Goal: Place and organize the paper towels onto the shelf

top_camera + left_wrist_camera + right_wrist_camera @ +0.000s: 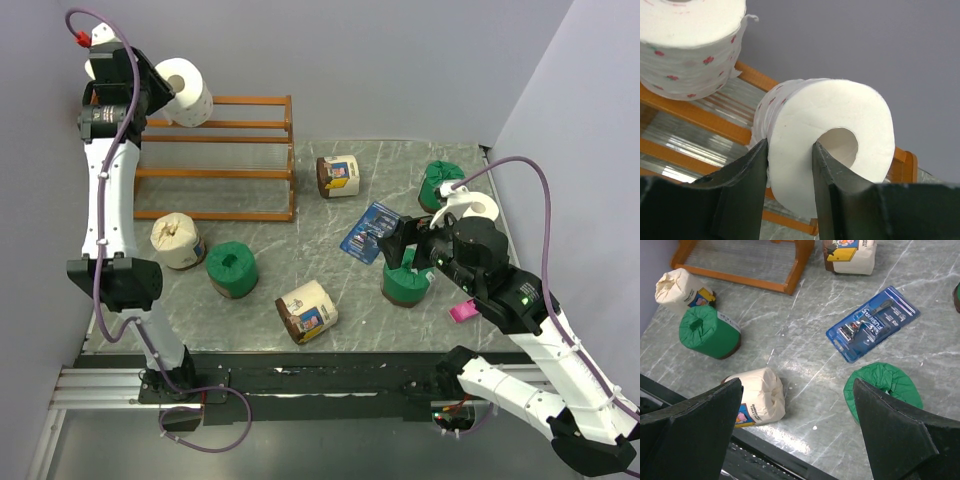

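My left gripper [160, 85] [790, 147] is letting go of a bare white roll [187, 91] [825, 145], one finger outside it and one in its core, over the top tier of the orange-brown shelf [250, 140] [715, 122]. A second white roll [690, 45] stands on that top tier. My right gripper [397, 245] [797, 405] is open and empty above a green roll [405, 283] [885, 387]. Three cream-and-brown rolls [338, 175] [178, 240] [307, 310], two more green rolls [232, 268] [438, 183] and a white roll [480, 208] lie on the table.
A flat blue packet [370, 232] [872, 322] lies mid-table beside the right gripper. A small pink item [462, 311] sits under the right arm. Grey walls close in the left, back and right sides. The table's dark front rail [320, 375] runs along the near edge.
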Robot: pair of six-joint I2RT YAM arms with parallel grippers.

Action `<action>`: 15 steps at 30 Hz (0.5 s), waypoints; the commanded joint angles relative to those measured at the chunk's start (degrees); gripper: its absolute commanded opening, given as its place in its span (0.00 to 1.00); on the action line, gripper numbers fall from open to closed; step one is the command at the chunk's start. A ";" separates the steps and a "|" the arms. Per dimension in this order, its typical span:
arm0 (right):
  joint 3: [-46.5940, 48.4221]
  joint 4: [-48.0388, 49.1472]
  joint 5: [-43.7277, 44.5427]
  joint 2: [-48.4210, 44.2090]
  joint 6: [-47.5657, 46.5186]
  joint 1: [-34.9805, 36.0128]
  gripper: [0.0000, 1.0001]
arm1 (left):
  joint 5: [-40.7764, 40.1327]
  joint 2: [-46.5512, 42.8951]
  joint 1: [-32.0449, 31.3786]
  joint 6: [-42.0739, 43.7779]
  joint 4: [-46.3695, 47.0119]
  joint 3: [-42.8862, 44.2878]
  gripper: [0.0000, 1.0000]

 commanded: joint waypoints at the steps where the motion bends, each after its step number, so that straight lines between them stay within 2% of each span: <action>1: 2.62 0.70 1.31 -0.35 -0.33 -0.25 0.98 | 1.15 0.79 0.38 1.10 5.24 3.06 0.42; 15: 2.70 0.79 1.74 -0.35 -0.59 -0.17 0.98 | 2.03 3.16 0.73 2.59 7.35 4.11 0.58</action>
